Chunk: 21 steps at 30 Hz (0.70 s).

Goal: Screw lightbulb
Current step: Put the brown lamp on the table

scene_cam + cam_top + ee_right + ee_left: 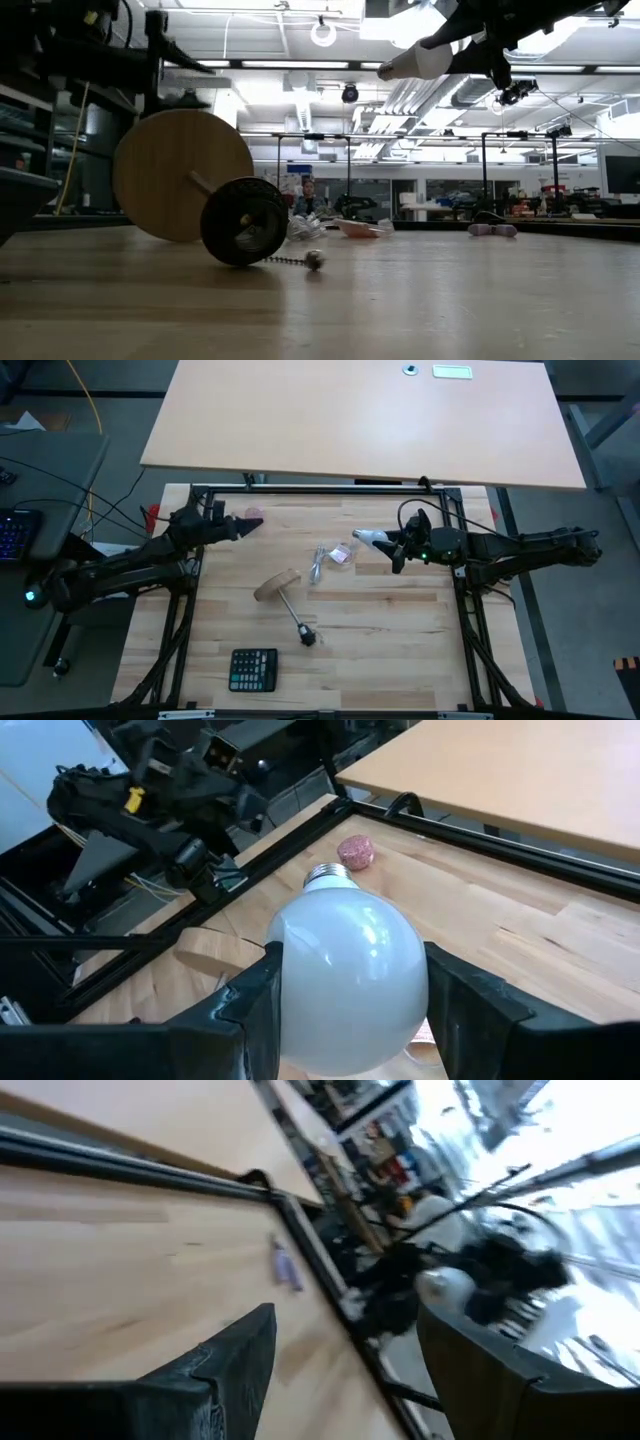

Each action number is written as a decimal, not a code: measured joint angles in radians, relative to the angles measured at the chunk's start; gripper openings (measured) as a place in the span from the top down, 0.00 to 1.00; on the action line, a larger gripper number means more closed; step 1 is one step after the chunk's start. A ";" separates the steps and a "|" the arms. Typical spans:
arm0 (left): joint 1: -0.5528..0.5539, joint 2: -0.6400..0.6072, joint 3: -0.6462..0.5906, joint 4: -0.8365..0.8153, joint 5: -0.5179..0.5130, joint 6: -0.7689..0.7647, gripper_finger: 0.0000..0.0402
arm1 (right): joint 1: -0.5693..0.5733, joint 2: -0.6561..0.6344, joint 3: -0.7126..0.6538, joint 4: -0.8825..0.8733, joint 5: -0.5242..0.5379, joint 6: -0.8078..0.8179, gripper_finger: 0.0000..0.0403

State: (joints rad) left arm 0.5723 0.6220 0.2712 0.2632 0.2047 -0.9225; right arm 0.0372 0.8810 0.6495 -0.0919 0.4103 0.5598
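The white frosted lightbulb [345, 975] hangs high over the table's middle right, with my right gripper [350, 960] shut on it; it also shows in the high view [372, 538] and the low view [415, 62]. The round wooden disc [277, 585] lies tipped on its rim at mid-table. Its thin stem leads to the black socket [306, 633], which rests on the table nearer the front. My left gripper [250, 525] hovers open and empty above the far left part, pointing level [345, 1320]. My right gripper pinches the bulb's glass globe at its widest part [300, 970] between its two fingers. The fingers come from the table's right, nearly level. The bulb is lifted clear and lies about level, its silvery screw base [325, 875] pointing toward the table's left.
A black calculator [253, 668] lies near the front edge. A clear plastic wrapper [330, 555] lies just left of the bulb, and a small pink ball [355, 850] sits by the far rail. A black frame [320, 488] borders the table, with a pale board [360, 420] beyond it.
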 joint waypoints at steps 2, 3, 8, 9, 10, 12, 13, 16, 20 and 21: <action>-0.046 -0.029 0.011 -0.013 0.008 -0.005 0.42 | 0.000 0.000 0.000 0.000 0.000 0.000 0.52; -0.079 -0.045 0.018 -0.029 0.015 -0.005 0.42 | 0.000 0.000 0.000 0.000 0.000 0.000 0.52; -0.312 -0.098 0.122 -0.261 -0.068 0.043 0.47 | 0.000 0.000 0.000 -0.017 0.003 -0.010 0.52; -0.365 -0.094 0.166 -0.328 -0.106 0.071 0.48 | 0.000 0.000 0.000 -0.026 0.005 -0.011 0.52; -0.417 -0.080 0.215 -0.392 -0.150 0.109 0.49 | 0.000 0.000 0.000 -0.034 0.005 -0.010 0.52; -0.513 -0.025 0.329 -0.533 -0.241 0.219 0.52 | -0.001 0.000 0.000 -0.042 0.006 -0.010 0.52; -0.552 0.015 0.389 -0.601 -0.273 0.289 0.53 | -0.003 0.000 0.000 -0.044 0.005 -0.003 0.52; -0.631 0.186 0.575 -0.773 -0.302 0.520 0.55 | -0.016 0.000 0.000 -0.047 0.006 0.011 0.52; -0.683 0.452 0.817 -0.968 -0.292 0.894 0.55 | -0.037 0.000 0.000 -0.047 0.006 0.011 0.52; -0.691 0.514 0.872 -1.028 -0.293 0.987 0.55 | -0.040 0.000 0.000 -0.047 0.005 0.010 0.52</action>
State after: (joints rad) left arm -0.1183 1.1363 1.1437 -0.7652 -0.0884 0.0648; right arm -0.0032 0.8810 0.6495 -0.1390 0.4155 0.5698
